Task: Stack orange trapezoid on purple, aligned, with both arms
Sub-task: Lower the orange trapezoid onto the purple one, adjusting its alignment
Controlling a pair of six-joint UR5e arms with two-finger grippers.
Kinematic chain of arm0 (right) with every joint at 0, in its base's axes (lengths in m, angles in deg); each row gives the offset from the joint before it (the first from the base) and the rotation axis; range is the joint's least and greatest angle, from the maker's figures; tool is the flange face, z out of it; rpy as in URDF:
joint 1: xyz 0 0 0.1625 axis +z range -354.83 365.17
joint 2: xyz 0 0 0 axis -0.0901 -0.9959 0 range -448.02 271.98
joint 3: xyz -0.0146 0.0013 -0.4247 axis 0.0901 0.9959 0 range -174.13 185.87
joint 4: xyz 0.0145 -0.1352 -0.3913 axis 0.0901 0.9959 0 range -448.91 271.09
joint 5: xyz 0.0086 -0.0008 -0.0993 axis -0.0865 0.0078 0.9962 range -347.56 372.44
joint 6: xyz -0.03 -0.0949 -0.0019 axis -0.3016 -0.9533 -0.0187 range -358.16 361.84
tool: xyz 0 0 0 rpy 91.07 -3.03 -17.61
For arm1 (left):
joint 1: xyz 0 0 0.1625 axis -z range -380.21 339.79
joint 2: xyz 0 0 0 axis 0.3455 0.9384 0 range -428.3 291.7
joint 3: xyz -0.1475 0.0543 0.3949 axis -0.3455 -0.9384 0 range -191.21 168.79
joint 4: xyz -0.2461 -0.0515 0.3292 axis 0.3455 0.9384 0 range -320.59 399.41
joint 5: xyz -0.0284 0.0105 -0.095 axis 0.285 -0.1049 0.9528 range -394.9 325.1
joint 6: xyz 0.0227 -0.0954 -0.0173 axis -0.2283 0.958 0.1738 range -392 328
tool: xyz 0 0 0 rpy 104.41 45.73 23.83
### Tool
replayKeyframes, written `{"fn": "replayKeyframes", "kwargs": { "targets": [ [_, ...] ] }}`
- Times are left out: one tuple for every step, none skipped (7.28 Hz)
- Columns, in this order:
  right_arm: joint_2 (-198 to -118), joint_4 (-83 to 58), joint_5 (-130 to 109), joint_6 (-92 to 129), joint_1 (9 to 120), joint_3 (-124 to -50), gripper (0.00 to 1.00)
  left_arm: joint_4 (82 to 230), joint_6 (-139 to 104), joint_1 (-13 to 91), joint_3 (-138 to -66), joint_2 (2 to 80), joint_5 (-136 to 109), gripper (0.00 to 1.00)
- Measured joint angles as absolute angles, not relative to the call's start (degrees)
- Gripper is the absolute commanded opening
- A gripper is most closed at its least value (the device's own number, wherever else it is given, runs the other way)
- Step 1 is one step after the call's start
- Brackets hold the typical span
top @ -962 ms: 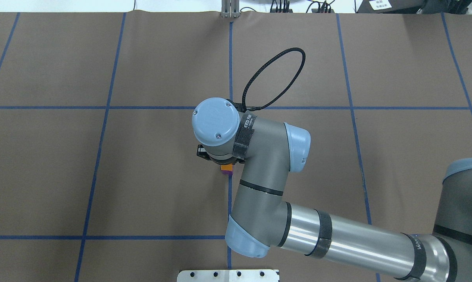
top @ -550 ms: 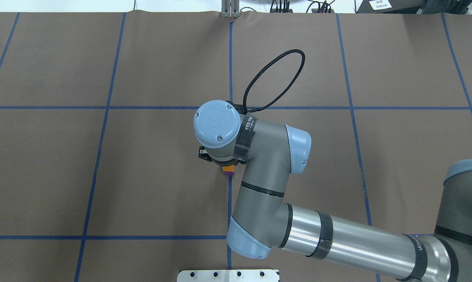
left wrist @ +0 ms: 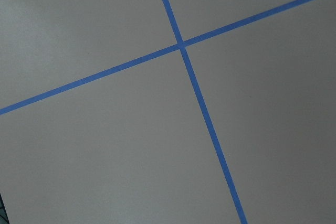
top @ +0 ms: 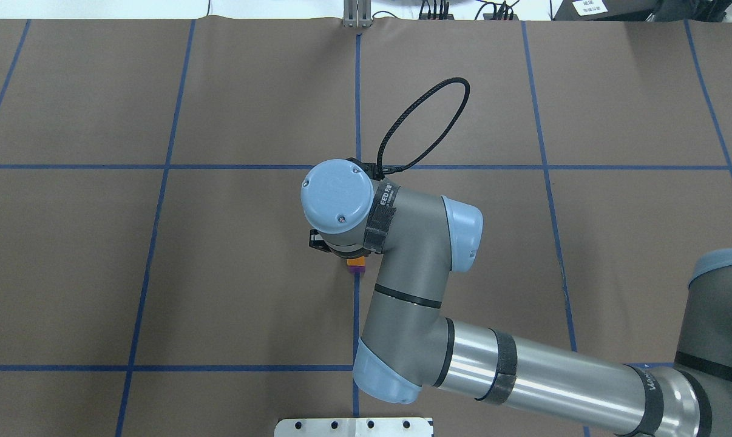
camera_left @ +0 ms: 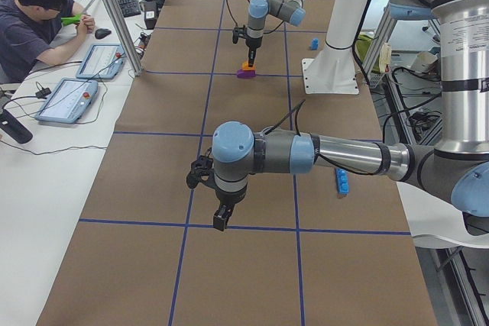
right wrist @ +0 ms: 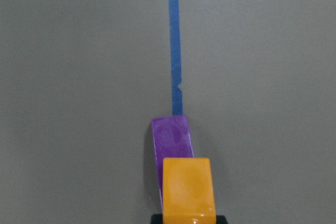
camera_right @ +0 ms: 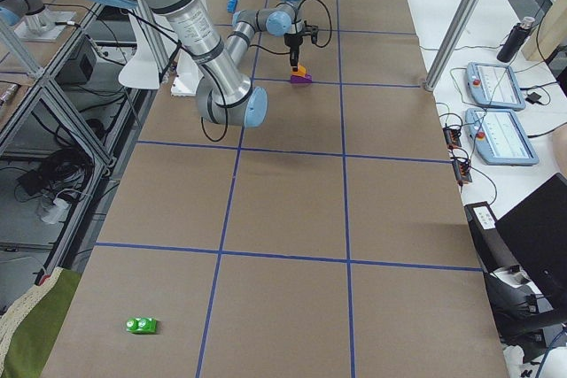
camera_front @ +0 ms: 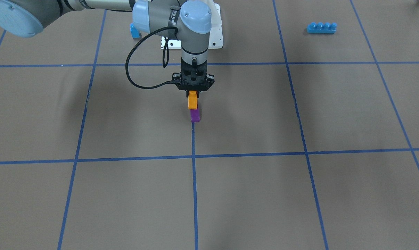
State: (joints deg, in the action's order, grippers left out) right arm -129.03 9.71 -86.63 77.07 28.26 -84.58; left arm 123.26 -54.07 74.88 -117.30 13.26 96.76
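My right gripper points straight down and is shut on the top of the orange trapezoid. The orange trapezoid hangs directly over the purple block, which lies on the table at a blue tape line. I cannot tell whether the two touch. In the right wrist view the orange trapezoid overlaps the near end of the purple block. In the overhead view only slivers of orange and purple show under the wrist. My left gripper hovers over bare table far from them; I cannot tell its state.
A long blue four-stud brick and a small blue block lie near the white base plate. A green toy lies far off at the table's end. An operator sits at the side desk.
My right wrist has shifted slightly toward the robot and lowered with the orange trapezoid, bringing it closer over the purple block.
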Motion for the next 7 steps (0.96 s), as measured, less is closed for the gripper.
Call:
{"fn": "replayKeyframes", "kwargs": {
  "targets": [
    [-129.03, 9.65, -86.35, 75.78, 28.24, -84.65, 0.0, 123.26, -54.07, 74.89, -117.3, 13.26, 96.75, 1.0],
    [-129.05, 9.63, -86.24, 74.61, 28.21, -84.76, 0.0, 123.26, -54.06, 74.88, -117.32, 13.26, 96.75, 1.0],
    [-129.12, 9.62, -86.2, 73.45, 28.2, -84.92, 0.0, 123.26, -54.06, 74.88, -117.34, 13.27, 96.76, 1.0],
    [-129.19, 9.59, -86.18, 72.13, 28.2, -85.05, 0.0, 123.26, -54.06, 74.88, -117.34, 13.26, 96.76, 1.0],
    [-129.2, 9.56, -86.18, 71.14, 28.19, -85.13, 0.0, 123.26, -54.06, 74.88, -117.34, 13.26, 96.75, 1.0],
    [-129.16, 9.52, -86.2, 70.65, 28.19, -85.19, 0.0, 123.26, -54.06, 74.88, -117.33, 13.28, 96.76, 1.0],
    [-129.09, 9.47, -86.23, 70.43, 28.19, -85.23, 0.0, 123.26, -54.06, 74.88, -117.31, 13.32, 96.76, 1.0]
  ]
}}
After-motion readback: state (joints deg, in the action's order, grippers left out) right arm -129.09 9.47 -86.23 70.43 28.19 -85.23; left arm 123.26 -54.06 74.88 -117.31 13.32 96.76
